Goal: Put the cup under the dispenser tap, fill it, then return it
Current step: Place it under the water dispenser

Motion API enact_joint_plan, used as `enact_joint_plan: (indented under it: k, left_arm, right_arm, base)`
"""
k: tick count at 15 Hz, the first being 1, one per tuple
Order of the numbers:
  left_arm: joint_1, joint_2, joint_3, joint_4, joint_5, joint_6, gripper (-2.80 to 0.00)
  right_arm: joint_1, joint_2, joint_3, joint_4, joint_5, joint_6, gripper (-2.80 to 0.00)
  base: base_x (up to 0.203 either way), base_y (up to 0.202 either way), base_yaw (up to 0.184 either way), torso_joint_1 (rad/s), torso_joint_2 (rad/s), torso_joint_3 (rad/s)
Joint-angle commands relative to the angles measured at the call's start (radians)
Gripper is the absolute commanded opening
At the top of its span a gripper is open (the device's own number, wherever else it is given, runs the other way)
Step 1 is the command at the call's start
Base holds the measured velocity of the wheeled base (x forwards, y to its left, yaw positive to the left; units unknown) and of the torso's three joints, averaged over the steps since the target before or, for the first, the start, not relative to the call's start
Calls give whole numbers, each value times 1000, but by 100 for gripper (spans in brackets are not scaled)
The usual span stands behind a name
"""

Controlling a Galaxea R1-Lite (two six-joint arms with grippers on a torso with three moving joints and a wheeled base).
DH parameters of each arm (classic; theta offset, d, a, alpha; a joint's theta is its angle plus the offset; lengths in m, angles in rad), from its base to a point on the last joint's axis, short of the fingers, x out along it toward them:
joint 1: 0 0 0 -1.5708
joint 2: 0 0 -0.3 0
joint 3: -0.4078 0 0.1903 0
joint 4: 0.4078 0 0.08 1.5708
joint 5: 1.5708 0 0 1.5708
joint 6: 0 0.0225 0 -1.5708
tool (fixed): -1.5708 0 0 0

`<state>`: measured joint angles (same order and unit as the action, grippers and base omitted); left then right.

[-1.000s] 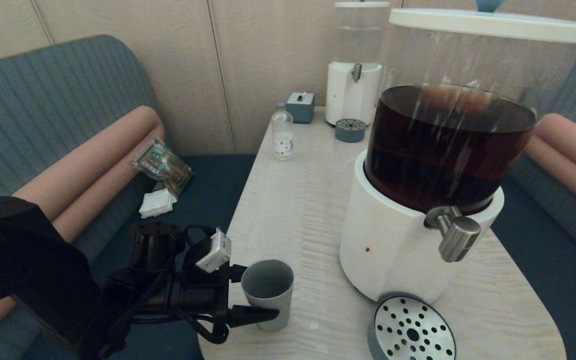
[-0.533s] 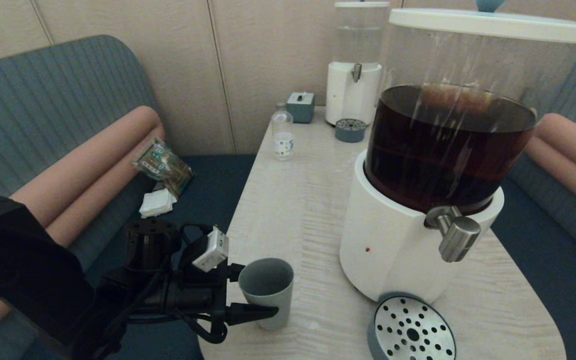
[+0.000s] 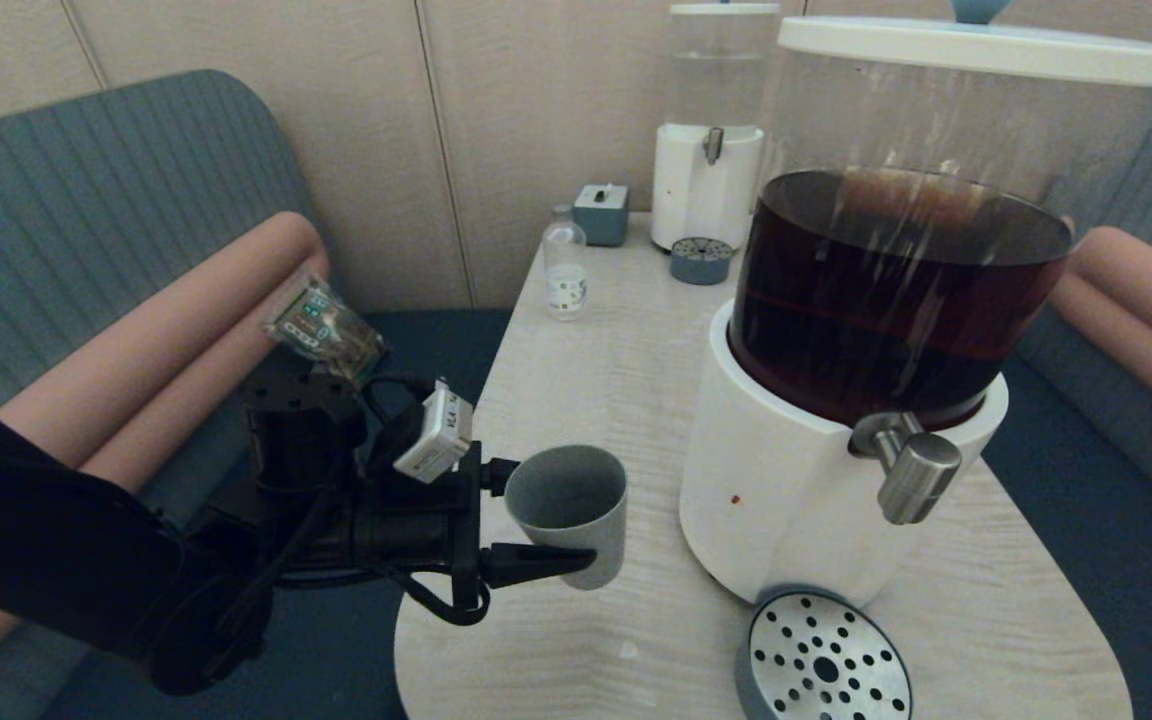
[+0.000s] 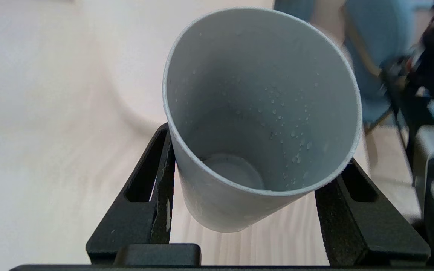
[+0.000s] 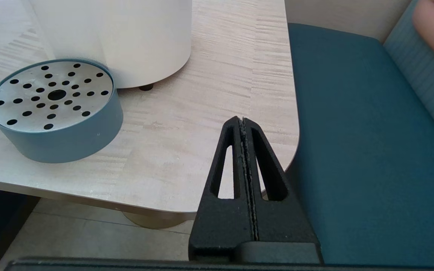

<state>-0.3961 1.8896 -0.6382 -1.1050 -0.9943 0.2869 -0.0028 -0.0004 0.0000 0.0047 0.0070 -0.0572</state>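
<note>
The left claw (image 3: 536,520) pinches the cup (image 3: 568,512) above the desk (image 3: 586,400), left of the tap (image 3: 914,477). Best carry it level, set it on the drip tray (image 3: 824,658). Right claw (image 5: 244,150) idles, pressed together.

The head view is dim and soft, with pale glare streaks on the tank (image 3: 911,150). The wrist views are brighter; the bench (image 4: 32,113) behind the cup (image 4: 262,113) is blurred and washed out

left arm (image 3: 86,560): matte black | black cables | white wrist module (image 3: 433,443)
</note>
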Motion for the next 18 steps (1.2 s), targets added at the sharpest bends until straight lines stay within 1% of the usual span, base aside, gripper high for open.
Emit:
enact_joint_plan:
  k: [1, 3, 4, 5, 11, 13, 18]
  left_arm:
    - [-56, -3, -30, -58, 10, -47, -280]
    - [-150, 4, -39, -153, 57, -153, -280]
    - [-194, 10, -40, -199, 93, -209, -280]
    - [-222, 21, -41, -227, 128, -244, -280]
    - [-305, 82, -30, -227, 170, -253, -280]
    - [-328, 115, -43, -229, 176, -268, -280]
    - [-384, 215, -149, -231, 205, -283, -280]
  right_arm:
    - [1, -4, 9, 0, 1, -1, -280]
    - [0, -4, 10, 0, 1, -1, -280]
    - [0, -4, 9, 0, 1, -1, -280]
    - [0, -4, 9, 0, 1, -1, -280]
    - [1, -4, 9, 0, 1, -1, -280]
    - [0, -4, 9, 0, 1, 3, -280]
    - [0, -4, 9, 0, 1, 7, -280]
  base:
    - [0, 0, 0, 0, 0, 0]
    - [0, 0, 0, 0, 0, 0]
    - [0, 0, 0, 0, 0, 0]
    - [0, 0, 0, 0, 0, 0]
    - [0, 0, 0, 0, 0, 0]
    - [0, 0, 0, 0, 0, 0]
    - [0, 0, 0, 0, 0, 0]
